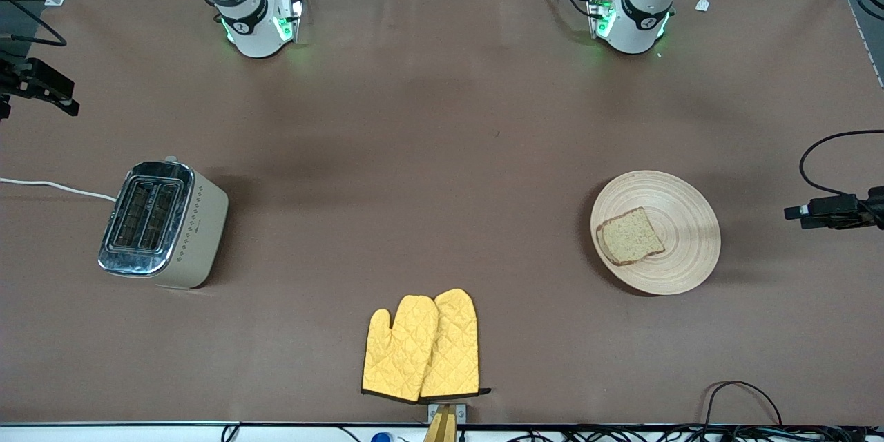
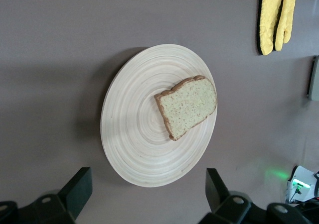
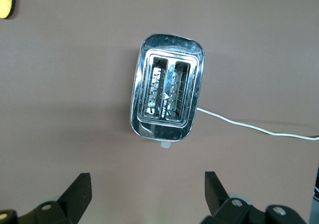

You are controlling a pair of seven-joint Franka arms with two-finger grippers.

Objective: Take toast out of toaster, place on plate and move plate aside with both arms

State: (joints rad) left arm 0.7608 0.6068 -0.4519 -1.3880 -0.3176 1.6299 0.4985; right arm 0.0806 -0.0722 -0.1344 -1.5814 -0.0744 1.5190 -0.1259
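The round, pale wooden plate (image 1: 680, 202) with fine concentric ring grain sits on the brown counter (image 1: 428, 152) toward the left arm's end, and the toast (image 1: 630, 236) lies flat in it, off-centre on the side toward the middle of the counter. The toast is a roughly square slice, speckled tan with a darker brown crust. Toward the right arm's end stands the toaster (image 1: 162, 224), cream-sided with a shiny chrome top; its two slots show bare wire racks and hold nothing, and a thin white cord (image 1: 55, 186) trails from it to the counter's edge. The left gripper (image 2: 147, 194) hangs in the air beside the plate with its black fingers (image 2: 215, 185) spread wide, holding and touching nothing. The right gripper (image 3: 147, 194) hangs over the toaster, its fingers (image 3: 215, 188) likewise spread wide and empty. A pair of quilted yellow oven mitts (image 1: 423, 347) with dark trim lies overlapped near the counter's front edge, nearer to the front camera than both plate and toaster and between the two.
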